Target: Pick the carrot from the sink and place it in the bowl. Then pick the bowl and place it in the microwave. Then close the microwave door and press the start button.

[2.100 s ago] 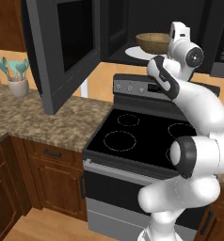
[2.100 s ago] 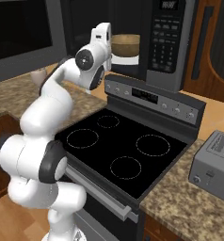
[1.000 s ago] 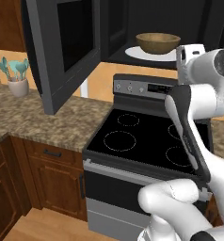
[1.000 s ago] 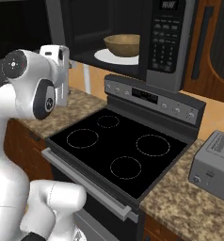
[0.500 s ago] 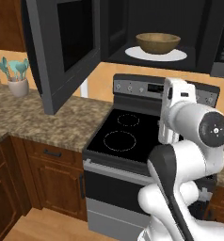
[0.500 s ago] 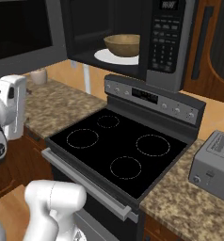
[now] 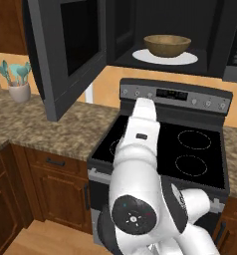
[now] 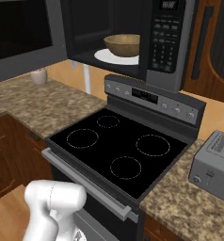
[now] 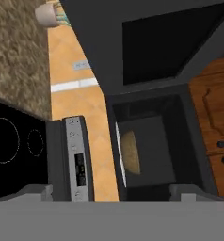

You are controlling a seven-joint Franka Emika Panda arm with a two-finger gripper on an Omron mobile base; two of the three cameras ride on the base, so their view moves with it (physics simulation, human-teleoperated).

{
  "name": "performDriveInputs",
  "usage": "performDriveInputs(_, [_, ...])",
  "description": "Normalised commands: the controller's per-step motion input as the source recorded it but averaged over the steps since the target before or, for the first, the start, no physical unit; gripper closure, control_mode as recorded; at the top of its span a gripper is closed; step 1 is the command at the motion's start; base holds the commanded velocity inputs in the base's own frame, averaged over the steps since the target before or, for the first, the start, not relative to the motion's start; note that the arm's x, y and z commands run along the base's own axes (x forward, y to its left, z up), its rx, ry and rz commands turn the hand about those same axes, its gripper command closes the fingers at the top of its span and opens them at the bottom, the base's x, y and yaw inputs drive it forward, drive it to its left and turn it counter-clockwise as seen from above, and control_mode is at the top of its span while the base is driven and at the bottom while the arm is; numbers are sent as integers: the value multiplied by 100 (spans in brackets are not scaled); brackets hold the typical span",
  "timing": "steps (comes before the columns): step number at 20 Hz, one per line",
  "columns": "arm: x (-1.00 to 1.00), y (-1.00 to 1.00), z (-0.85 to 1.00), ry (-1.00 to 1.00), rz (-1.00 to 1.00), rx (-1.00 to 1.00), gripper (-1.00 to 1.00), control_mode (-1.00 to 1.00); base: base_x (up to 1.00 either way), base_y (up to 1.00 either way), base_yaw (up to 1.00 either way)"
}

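Tan wooden bowl (image 7: 167, 45) sits on white turntable plate (image 7: 165, 56) inside microwave (image 8: 132, 37), above black stove (image 8: 123, 153). Carrot not discernible inside bowl. Microwave door (image 7: 65, 50) swung wide open, left of cavity, over granite counter (image 7: 51, 129). Utensil pot (image 7: 19, 90) on counter left of door. Grey toaster (image 8: 213, 164) right of stove. Hand view, rolled sideways, looks at open cavity and bowl (image 9: 131, 151). Claw spread open.

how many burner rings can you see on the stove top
4 in the right base view, on the black stove top: back left, front left, back right, front right. In the left base view the arm covers part of the stove top.
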Motion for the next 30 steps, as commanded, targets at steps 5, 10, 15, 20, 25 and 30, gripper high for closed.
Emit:
performDriveInputs(5, [23, 92, -14, -20, -31, -14, -100, -100, 0, 0, 0])
performDriveInputs(10, [16, 86, -26, -18, -37, -9, -100, -100, 0, 0, 0])
performDriveInputs(15, [15, 53, -12, 0, -19, 1, -100, -100, 0, 0, 0])
performDriveInputs(20, [22, 65, -18, 0, -6, 0, -100, -100, 0, 0, 0])
performDriveInputs(25, [56, 48, -33, 7, -2, -1, -100, -100, 0, 0, 0])
performDriveInputs(30, [82, 69, -37, 9, -3, -7, -100, -100, 0, 0, 0])
